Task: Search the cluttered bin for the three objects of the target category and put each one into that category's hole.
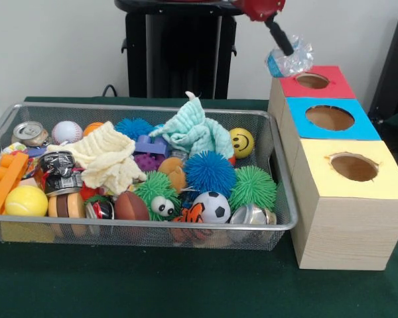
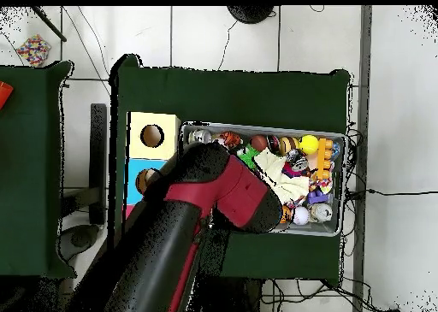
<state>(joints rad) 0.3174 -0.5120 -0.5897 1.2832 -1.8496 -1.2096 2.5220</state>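
The claw (image 1: 286,48) hangs above the red-topped box, pinching a crumpled clear plastic bottle (image 1: 290,61) with a blue label; no writing on that label can be read. The bottle sits just above and slightly to the picture-left of the hole (image 1: 312,81), not yet inside it. The red-topped box stands at the far end of a row of three pale wooden boxes along the counter's (image 1: 139,285) right side in the front view: behind the blue-topped box (image 1: 331,119), which is behind the yellow-topped box (image 1: 353,169). All three touch one another.

The bin (image 1: 282,199) lies just beside the boxes, filling most of the remaining counter width. Its contents are heaped and touching: a yellow cloth (image 1: 109,159), a pale green cloth (image 1: 196,129), a blue spiky ball (image 1: 209,172), a green spiky ball (image 1: 253,187), a soccer ball (image 1: 212,207), a smiley ball (image 1: 242,142), a baseball (image 1: 67,131), crushed cans (image 1: 56,172) whose printing is too small to read, and an orange block (image 1: 5,182) at the left end.

Open green counter shows along the near edge in front of the bin and boxes. In the overhead view the red and black arm (image 2: 222,197) covers the red box and part of the bin, so the bottle cannot be seen there.
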